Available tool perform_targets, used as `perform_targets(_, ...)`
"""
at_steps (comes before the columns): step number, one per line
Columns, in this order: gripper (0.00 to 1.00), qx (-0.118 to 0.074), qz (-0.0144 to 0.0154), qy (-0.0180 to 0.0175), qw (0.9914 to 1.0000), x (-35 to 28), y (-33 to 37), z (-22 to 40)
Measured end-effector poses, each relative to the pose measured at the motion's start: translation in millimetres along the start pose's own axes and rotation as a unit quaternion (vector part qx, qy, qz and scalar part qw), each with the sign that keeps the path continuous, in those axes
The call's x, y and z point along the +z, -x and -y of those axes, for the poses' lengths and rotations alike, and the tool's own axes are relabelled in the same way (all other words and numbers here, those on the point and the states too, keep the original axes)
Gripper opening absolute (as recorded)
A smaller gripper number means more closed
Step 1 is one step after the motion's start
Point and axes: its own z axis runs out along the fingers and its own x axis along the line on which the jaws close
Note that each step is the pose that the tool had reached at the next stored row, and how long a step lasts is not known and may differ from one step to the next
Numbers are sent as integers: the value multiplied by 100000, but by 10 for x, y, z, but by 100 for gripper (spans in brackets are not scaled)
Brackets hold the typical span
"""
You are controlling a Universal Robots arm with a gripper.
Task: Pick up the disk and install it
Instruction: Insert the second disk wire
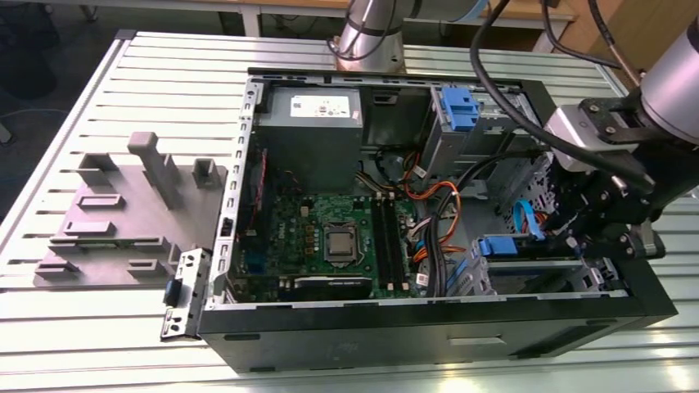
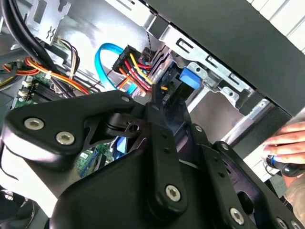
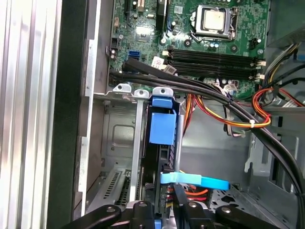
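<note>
I have an open computer case (image 1: 437, 327) lying on a slatted metal table (image 1: 131, 327). Inside it I see the green motherboard (image 1: 327, 237), a grey power-supply box (image 1: 311, 131) toward the far end, and bundles of orange, red and black cables (image 1: 437, 205). At the exterior view's right, a metal drive cage (image 1: 535, 274) occupies the near corner of the case.

The disk (image 3: 159, 143) stands on edge inside that drive cage, slotted between the metal rails, with its blue carrier tab (image 3: 162, 125) at the end toward the motherboard. A light-blue data cable (image 3: 195, 180) crosses just beside its other end.

The gripper (image 3: 164, 202) reaches into the cage from the exterior view's right. In the first wrist view its black fingers (image 3: 183, 200) sit close together, straddling the disk's edge and appearing closed on it.

A person's hand (image 2: 290, 140) rests outside the case in the second wrist view.
</note>
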Motion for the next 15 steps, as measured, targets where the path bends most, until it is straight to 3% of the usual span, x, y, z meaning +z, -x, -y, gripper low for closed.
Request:
perform_targets(5,29,-4,33,-8,100000,-93,6,3)
perform_targets(6,29,4,307,-34,100000,-92,6,3)
perform_targets(10,29,50,2362,-227,99972,-94,7,3)
perform_targets(15,29,61,2787,-261,99961,-65,6,2)
